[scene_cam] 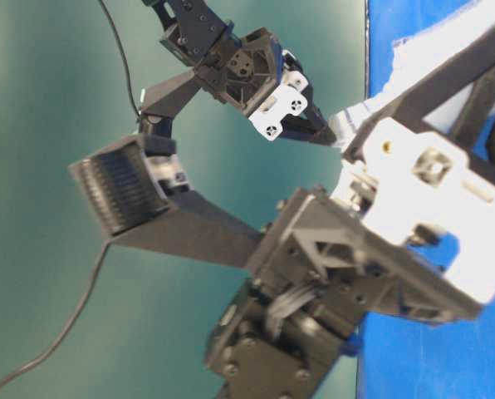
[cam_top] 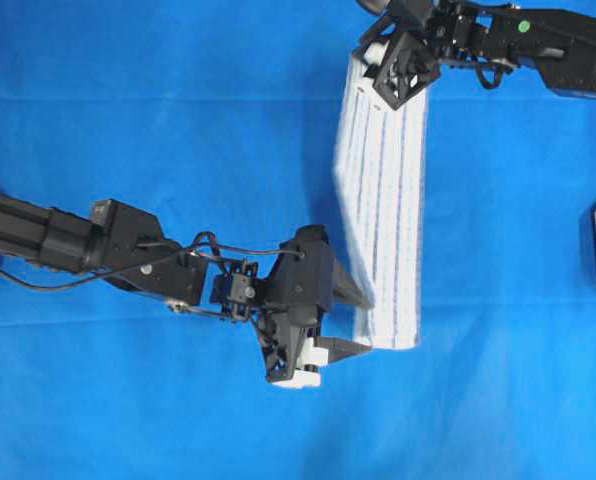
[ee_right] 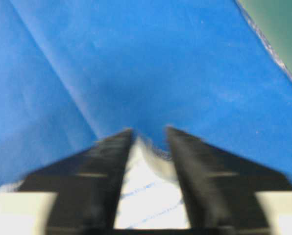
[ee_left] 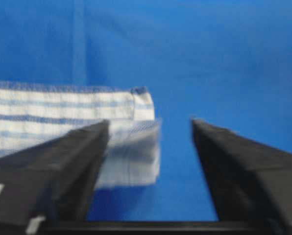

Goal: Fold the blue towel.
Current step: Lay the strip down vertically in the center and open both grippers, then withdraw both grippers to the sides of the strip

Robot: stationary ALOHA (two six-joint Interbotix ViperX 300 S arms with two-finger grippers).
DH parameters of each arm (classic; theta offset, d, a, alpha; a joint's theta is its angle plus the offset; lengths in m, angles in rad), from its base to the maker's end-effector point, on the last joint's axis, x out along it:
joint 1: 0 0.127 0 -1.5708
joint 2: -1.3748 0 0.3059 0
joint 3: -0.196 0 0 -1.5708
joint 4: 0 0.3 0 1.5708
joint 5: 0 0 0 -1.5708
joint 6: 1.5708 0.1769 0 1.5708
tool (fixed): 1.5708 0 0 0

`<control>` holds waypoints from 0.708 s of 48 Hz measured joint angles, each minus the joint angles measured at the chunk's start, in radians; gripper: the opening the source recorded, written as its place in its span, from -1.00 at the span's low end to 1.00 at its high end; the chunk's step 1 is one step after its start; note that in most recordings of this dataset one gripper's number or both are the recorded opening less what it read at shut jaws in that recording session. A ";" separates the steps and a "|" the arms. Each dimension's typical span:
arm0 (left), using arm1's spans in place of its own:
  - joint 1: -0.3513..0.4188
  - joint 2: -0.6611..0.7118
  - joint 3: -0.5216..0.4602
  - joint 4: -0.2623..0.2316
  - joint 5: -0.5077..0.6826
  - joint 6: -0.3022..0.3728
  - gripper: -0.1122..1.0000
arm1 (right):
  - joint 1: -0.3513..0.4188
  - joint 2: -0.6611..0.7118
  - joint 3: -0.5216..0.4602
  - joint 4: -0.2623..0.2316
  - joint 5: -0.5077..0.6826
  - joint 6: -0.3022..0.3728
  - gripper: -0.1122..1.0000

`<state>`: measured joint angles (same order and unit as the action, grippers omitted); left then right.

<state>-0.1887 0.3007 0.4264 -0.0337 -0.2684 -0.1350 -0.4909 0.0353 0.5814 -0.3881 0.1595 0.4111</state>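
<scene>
On blue sheet (cam_top: 128,120) — folded blue-striped white towel (cam_top: 383,200), no container.

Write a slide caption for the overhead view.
Two open end effectors, left and right, at opposite ends of the folded blue-striped white towel on blue sheet.

Blue-striped white towel (cam_top: 383,190): far end hidden beneath right gripper (cam_top: 410,62); near corner covered by left gripper (cam_top: 353,320). Left wrist view: towel's lower flap smeared, left portion cut off. Right wrist view: towel between fingers (ee_right: 99,176) blurred.
</scene>
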 measured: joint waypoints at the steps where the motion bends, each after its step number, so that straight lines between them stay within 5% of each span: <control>1: 0.002 -0.011 0.003 0.000 0.009 0.002 0.51 | 0.003 -0.003 0.000 0.000 0.000 -0.008 0.26; 6: 0.017 -0.083 0.029 0.002 0.060 0.011 0.67 | 0.018 -0.037 0.000 0.000 0.002 -0.037 0.22; 20: 0.120 -0.287 0.129 0.005 0.080 0.061 0.66 | 0.078 -0.215 0.078 0.000 0.014 -0.052 0.15; 34: 0.258 -0.436 0.298 0.003 -0.095 0.118 0.66 | 0.163 -0.491 0.295 0.003 -0.061 -0.028 0.15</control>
<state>0.0690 -0.1350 0.7240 -0.0307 -0.3636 -0.0169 -0.3283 -0.4556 0.8759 -0.3850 0.0982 0.3835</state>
